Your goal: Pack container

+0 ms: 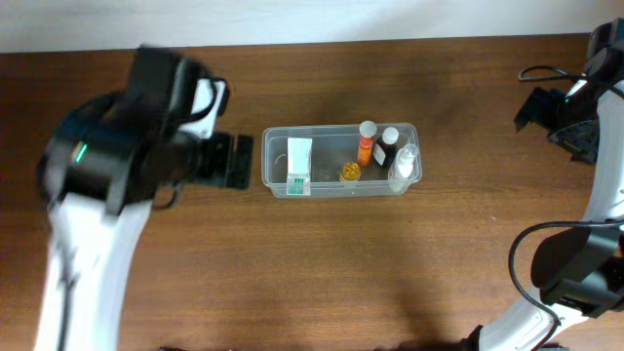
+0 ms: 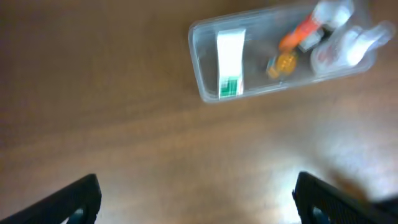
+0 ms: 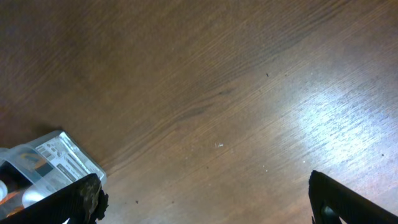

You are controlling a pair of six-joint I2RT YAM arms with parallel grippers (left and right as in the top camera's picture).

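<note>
Container (image 2: pixel 200 62), ahead of my left pincer (image 2: pixel 196 196), looks packed, so both it and my right pincer (image 3: pixel 205 196) gape wide, empty.

White arms (image 1: pixel 83 271), black fingers (image 2: pixel 71 202).

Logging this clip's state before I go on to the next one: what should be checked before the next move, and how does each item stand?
1. Container upright on the table: ok.
2. Box and orange bottle inside the container: ok.
3. Left fingers apart, nothing between them: ok.
4. Right fingers apart, nothing between them: ok.
5. Both arms off the container: ok, the overhead view shows a gap on each side.
6. Left wrist view sharp enough to aim by: not ok, it is blurred.
</note>
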